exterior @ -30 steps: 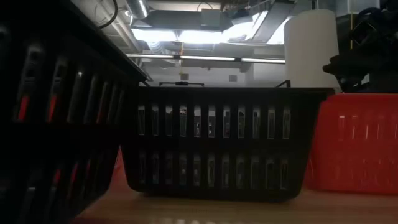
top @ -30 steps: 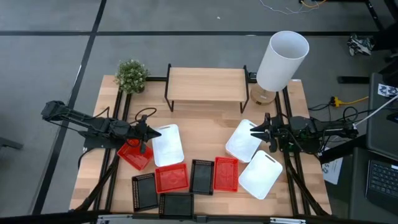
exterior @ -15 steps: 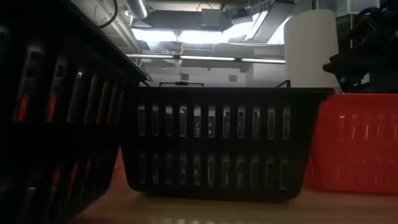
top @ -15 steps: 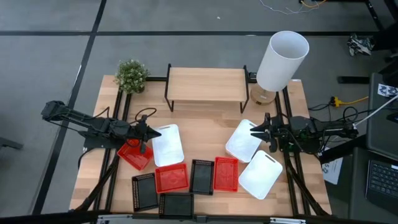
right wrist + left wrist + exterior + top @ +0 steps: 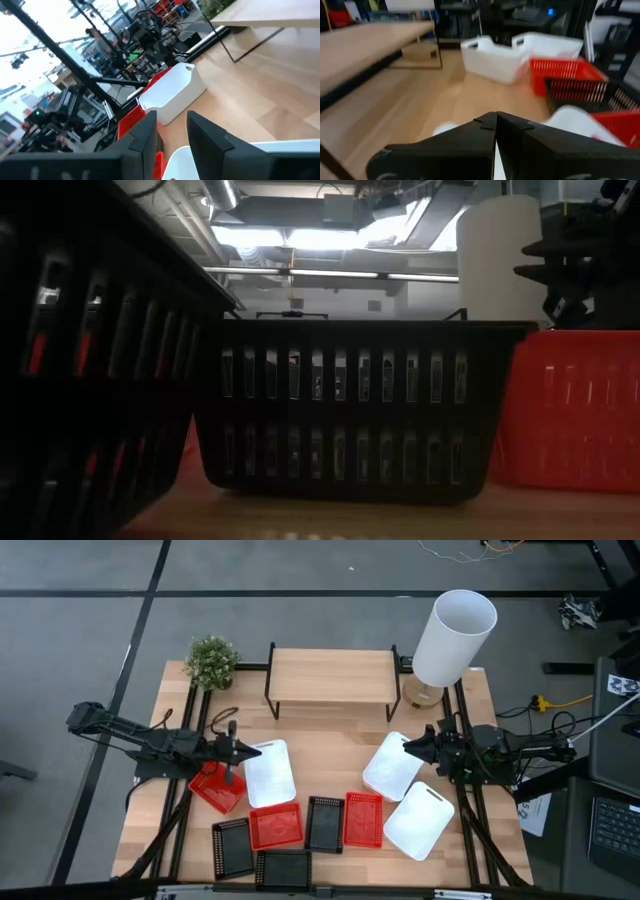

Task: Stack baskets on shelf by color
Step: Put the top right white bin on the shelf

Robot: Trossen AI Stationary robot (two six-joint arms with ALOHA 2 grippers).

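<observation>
My right pincer (image 5: pixel 408 747) has lifted a bit, fingers part-open w/ nothing held, above a white basket (image 5: pixel 392 766); left pincer (image 5: pixel 250 751) is pinched closed, empty; shelf (image 5: pixel 331 673) bare, baskets all on tabletop (image 5: pixel 330 745).

Two arms matte black, jointed, slim. Left arm (image 5: pixel 140 740) carried looping black cable near wrist. Right arm (image 5: pixel 500 752) same build, black cable trailing. Fingers (image 5: pixel 145 137) dark, flat, blocky, angular edges.
</observation>
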